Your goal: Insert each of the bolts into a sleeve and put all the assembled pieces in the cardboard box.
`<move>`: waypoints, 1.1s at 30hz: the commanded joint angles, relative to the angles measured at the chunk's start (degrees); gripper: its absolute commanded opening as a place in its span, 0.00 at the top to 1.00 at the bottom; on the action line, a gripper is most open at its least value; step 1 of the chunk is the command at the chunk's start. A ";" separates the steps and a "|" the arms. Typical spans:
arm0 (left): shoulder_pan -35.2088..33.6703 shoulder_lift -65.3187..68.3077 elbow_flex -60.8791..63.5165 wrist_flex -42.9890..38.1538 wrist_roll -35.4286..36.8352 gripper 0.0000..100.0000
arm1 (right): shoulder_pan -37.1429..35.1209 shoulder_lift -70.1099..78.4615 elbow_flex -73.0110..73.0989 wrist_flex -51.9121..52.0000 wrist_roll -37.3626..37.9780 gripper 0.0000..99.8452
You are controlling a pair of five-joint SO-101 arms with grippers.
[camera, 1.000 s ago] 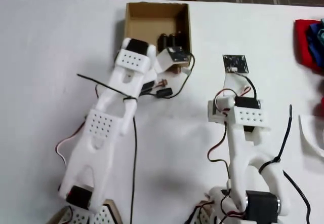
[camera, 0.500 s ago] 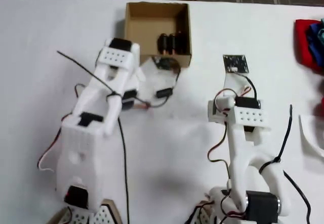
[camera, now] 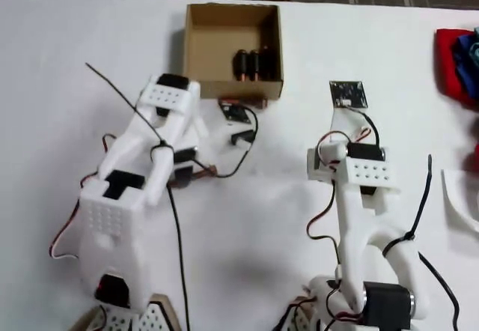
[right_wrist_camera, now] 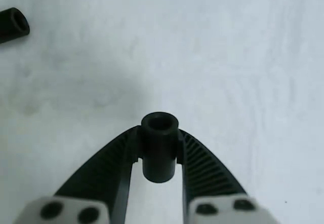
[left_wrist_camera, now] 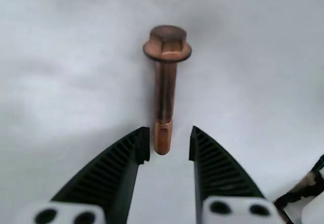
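Assembled pieces lie in the cardboard box, by its right wall. A bolt lies on the table, tip between the jaws of the left gripper.

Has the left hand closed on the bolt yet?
No, the bolt lies loose on the table, its tip inside the open left hand with a gap on each side.

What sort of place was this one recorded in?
Likely a robotics lab or workshop bench: an arm and a second arm, wiring exposed, on a white table, a cardboard box holding dark pieces, and a loose bolt.
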 commanded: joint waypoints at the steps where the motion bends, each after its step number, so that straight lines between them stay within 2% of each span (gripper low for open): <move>1: -0.18 -4.13 -2.33 -0.09 1.93 0.83 | 0.57 -2.86 -0.35 -0.57 -0.53 0.98; 10: 4.31 -4.04 -2.33 -0.97 6.24 0.83 | 0.57 -2.86 -0.35 -0.57 -0.53 0.98; 15: 6.86 -4.04 -1.89 -7.91 13.63 0.83 | 1.54 -2.86 -0.35 -0.57 -0.70 0.98; 19: 7.03 -3.96 -1.80 -11.69 17.32 0.83 | 5.41 -2.86 -0.70 -0.75 -3.96 0.98; 23: 6.86 -4.04 0.57 -13.54 17.58 0.83 | 7.69 -2.86 -1.49 -0.75 -4.22 0.98; 30: 6.68 -4.04 6.55 -18.81 17.85 0.84 | 7.60 -2.86 -1.49 -0.75 -4.22 0.98; 33: 6.68 -4.04 7.16 -21.01 17.93 0.92 | 7.52 -2.86 -1.49 -0.75 -4.22 0.98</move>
